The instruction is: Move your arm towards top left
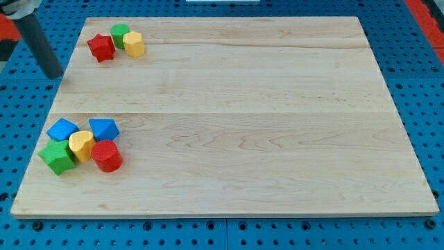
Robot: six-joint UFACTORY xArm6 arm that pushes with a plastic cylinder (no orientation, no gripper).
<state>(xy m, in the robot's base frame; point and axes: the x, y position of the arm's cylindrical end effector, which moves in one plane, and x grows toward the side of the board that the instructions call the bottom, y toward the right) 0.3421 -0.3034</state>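
My tip (54, 75) is seen just off the board's (243, 104) left edge, near the top-left corner, touching nothing; no claw is fitted. Three blocks are clustered in that corner, five near the bottom-left corner.

Pale wooden desk (243, 104) with visible grain, smooth and matt. Blue perforated surface (423, 83) around it, looking like painted metal or plastic. Dark rod with my tip (54, 75), dull. Red cylinder (107, 156) evenly coloured, matt.
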